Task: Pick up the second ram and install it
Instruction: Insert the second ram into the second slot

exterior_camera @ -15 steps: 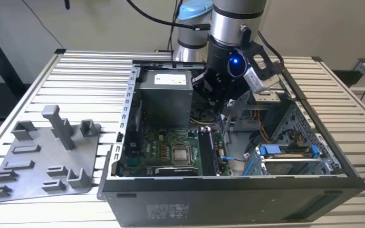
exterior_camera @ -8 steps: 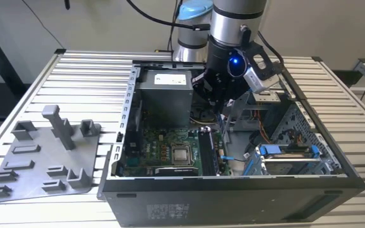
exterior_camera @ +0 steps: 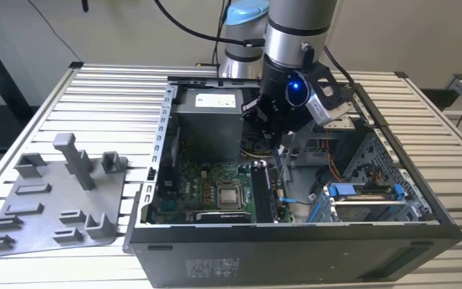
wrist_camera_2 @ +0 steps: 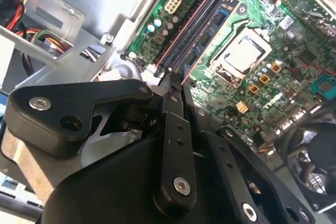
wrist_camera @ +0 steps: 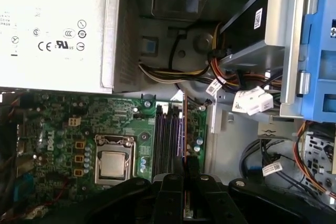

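Now your arm reaches straight down into the open black computer case [exterior_camera: 295,238], its tool [wrist_camera: 184,167] clamped on the thin dark ram strip [wrist_camera: 185,129], held edge-down over the black memory slots [wrist_camera: 167,137].

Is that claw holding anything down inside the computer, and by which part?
Yes: the claw pinches the second ram by the middle of its upper edge.

Arm [exterior_camera: 295,36] comes down near vertical from above, wrist low. Gripper [wrist_camera: 184,167] points downward, black fingers [wrist_camera_2: 173,129] drawn close together, only narrow gap between tips, thin strip edge clamped there.
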`<state>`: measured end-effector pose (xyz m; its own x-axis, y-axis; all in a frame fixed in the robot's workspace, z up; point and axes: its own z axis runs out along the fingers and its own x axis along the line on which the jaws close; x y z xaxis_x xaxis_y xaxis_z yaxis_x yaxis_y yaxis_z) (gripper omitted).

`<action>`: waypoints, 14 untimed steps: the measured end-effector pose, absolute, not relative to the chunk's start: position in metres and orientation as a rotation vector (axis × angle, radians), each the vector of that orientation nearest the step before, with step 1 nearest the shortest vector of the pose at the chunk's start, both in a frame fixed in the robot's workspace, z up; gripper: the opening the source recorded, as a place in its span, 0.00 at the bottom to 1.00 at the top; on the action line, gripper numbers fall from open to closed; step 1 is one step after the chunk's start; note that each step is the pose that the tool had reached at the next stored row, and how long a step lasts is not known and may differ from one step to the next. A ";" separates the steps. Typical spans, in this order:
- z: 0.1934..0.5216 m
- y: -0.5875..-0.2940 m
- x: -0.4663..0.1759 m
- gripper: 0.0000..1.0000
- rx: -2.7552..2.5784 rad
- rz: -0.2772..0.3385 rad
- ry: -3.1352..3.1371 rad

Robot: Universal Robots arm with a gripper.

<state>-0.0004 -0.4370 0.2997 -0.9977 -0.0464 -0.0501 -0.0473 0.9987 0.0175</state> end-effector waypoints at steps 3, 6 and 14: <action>0.295 -0.437 0.000 0.14 -0.072 0.028 3.094; 0.292 -0.437 0.000 0.14 -0.060 0.018 3.095; 0.283 -0.441 -0.001 0.14 -0.023 0.014 3.101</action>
